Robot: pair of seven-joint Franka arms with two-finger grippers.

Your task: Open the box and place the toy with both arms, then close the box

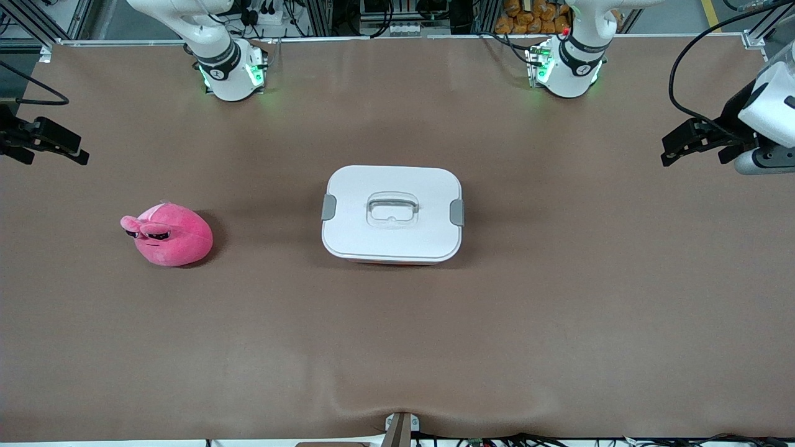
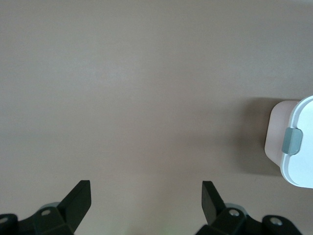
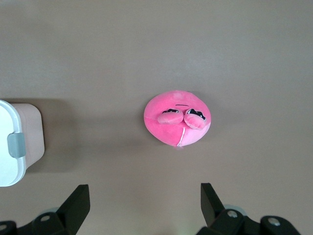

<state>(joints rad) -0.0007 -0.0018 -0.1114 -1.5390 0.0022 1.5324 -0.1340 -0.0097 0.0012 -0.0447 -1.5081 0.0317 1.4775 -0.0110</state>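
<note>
Counter (image 1: 397, 347): brown, bare around the things.
Box (image 1: 392, 214): mid-counter, lid on, clips down.
Toy (image 1: 168, 234): at the box's 9 o'clock, well apart.
Left pincer (image 2: 145, 196): wide, over bare counter.
Right pincer (image 3: 145, 198): wide, empty, near the toy.

No readable text anywhere; arm-base markings perhaps too small to read.

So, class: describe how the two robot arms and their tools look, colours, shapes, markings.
Both are glossy white rounded arms with black joint bands and green-lit bases. The left tool and right tool are matte black, each with two wedge-shaped fingers. Black cables trail from each wrist.
</note>
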